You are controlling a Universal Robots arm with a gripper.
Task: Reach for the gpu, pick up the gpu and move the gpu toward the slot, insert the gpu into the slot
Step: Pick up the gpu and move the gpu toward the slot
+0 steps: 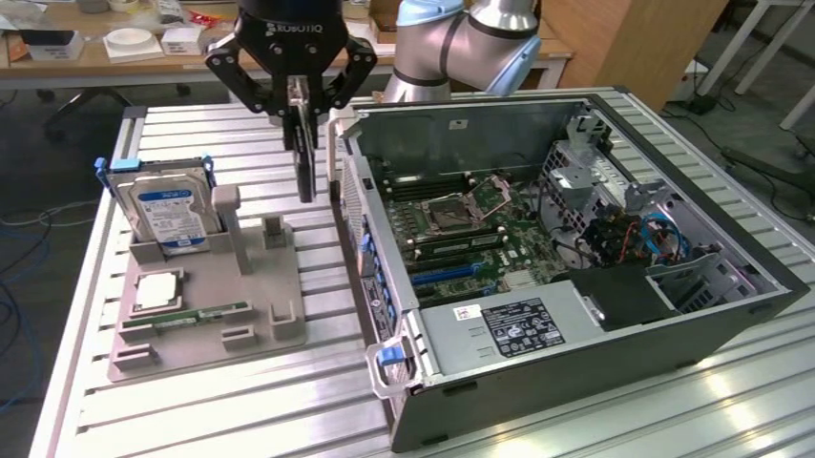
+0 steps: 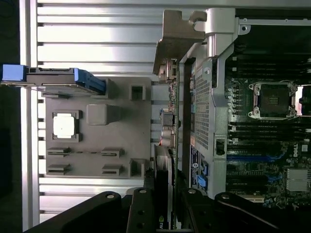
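Jaws closed on the upper edge of the gpu (image 1: 305, 162), one finger on each flat face; gripper (image 1: 302, 103) pointing straight down. The card hangs upright and edge-on, clear of any surface, just outside the open computer case (image 1: 713, 324), beside its rear wall on the exterior view's left. In the wrist view the gripper (image 2: 163, 206) clamps the same card (image 2: 167, 145), which runs alongside that case wall. Farther from the case, a grey holder tray (image 1: 217, 286) carries an upright hard drive (image 1: 168, 205), a processor chip (image 1: 156, 289) and a memory stick (image 1: 204, 313). Inside the case lies the motherboard (image 1: 471, 229)
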